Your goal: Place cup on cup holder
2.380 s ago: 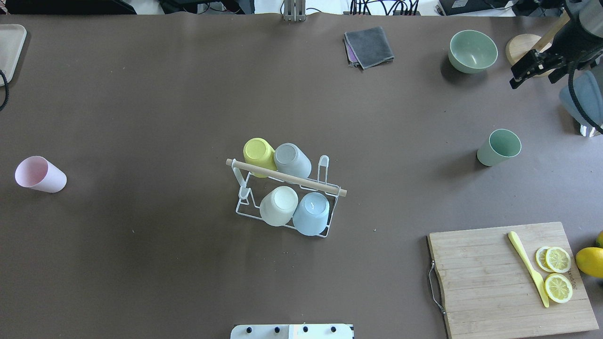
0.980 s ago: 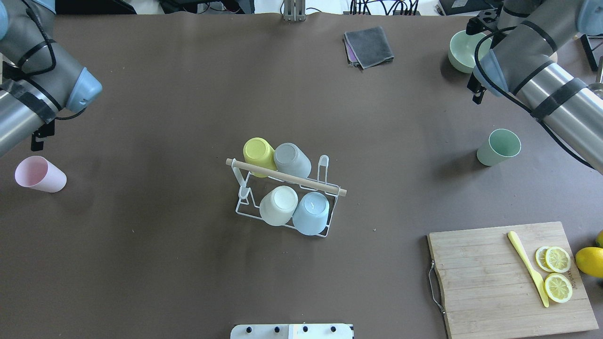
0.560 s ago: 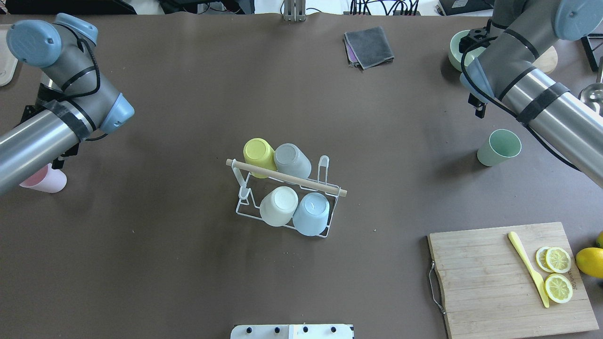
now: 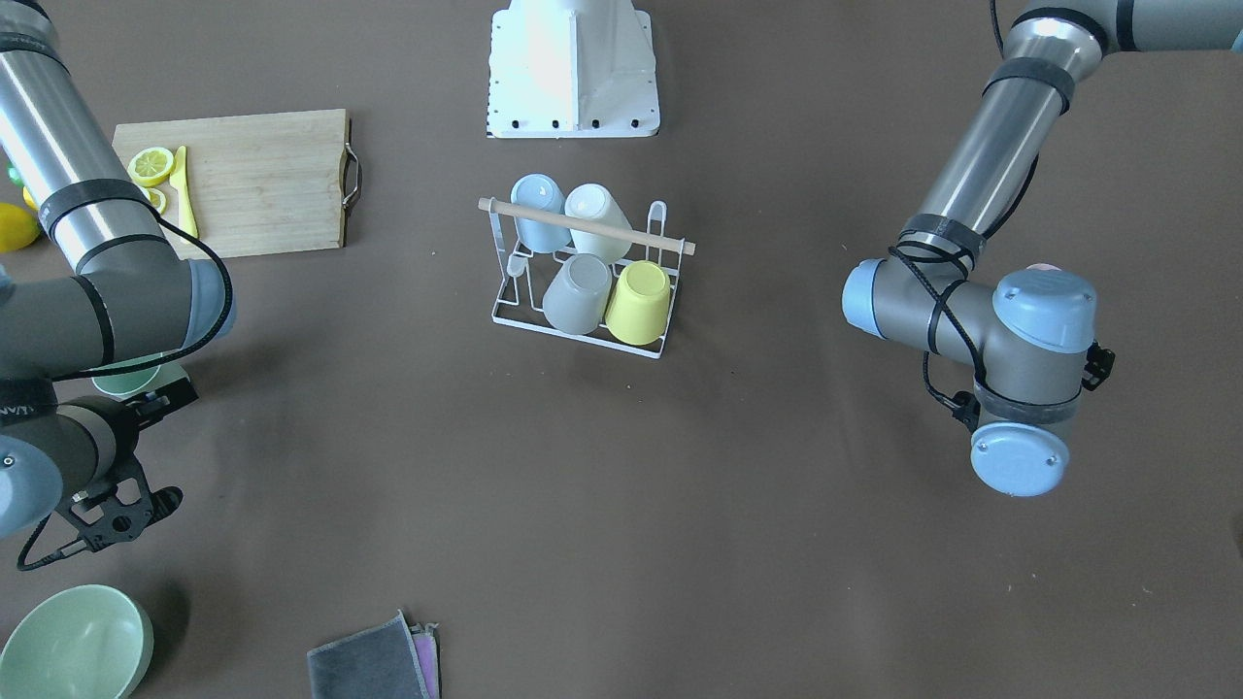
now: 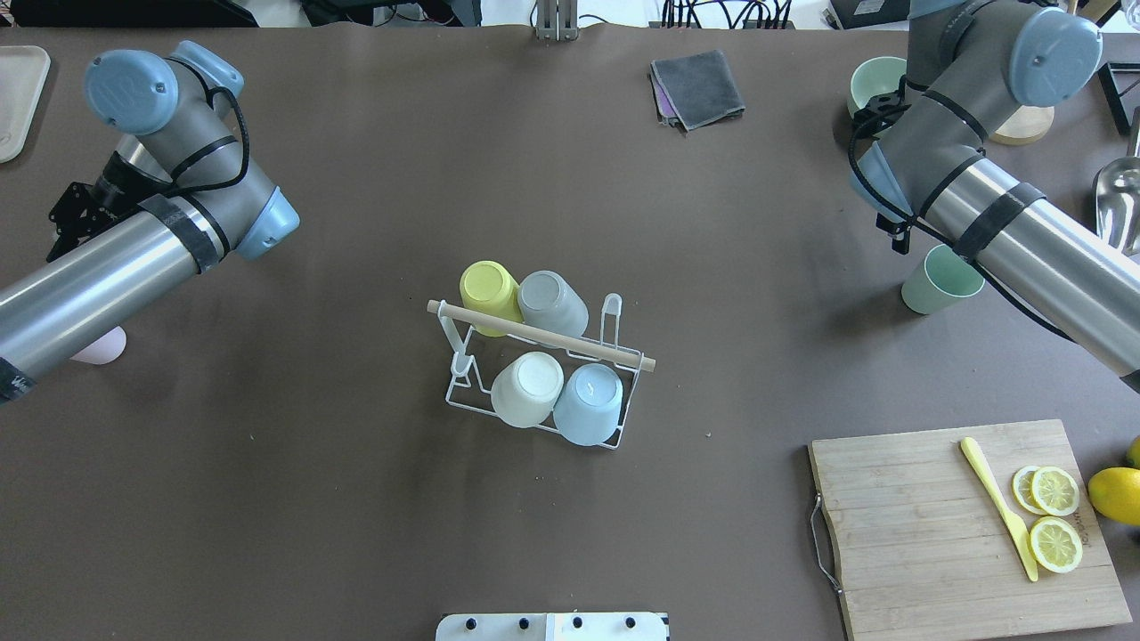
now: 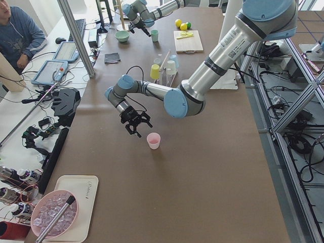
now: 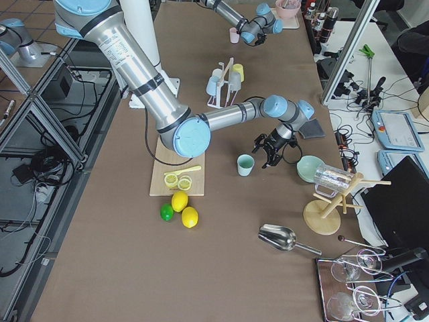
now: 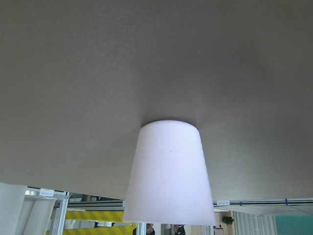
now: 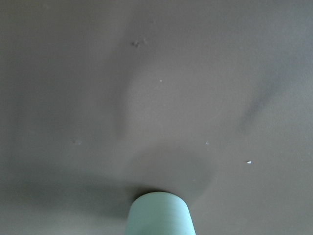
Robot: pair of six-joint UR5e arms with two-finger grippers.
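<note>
You have the pink cup at the far left of the tabletop; it stands upright, mouth up, pale and tapered toward its base; from overhead the left arm covers most of it. The left pincer hangs just beside it on the side away from the robot's base; jaws spread, nothing between them, clear of the cup; the left wrist camera shows the cup low and centred.

At mid-tabletop stands the cup holder: a small white wire rack, flat on its base, with a light wooden rod handle running across the top on a slant. Four cups sit mouth-down on its pegs; the yellow cup and grey cup in the far row; the cream cup and light blue cup in the near row. One peg stands bare at the left of the near row, another at the right of the far row; both arms are well apart from the rack.

A folded grey cloth lies toward the far edge, right of centre. Further right the green cup stands upright, mouth up, partly under the right arm; the right pincer sits just beside it, jaws apart, gripping nothing. A green bowl lies beyond; a wooden cutting board with a yellow knife and lemon slices occupies the near right corner.
</note>
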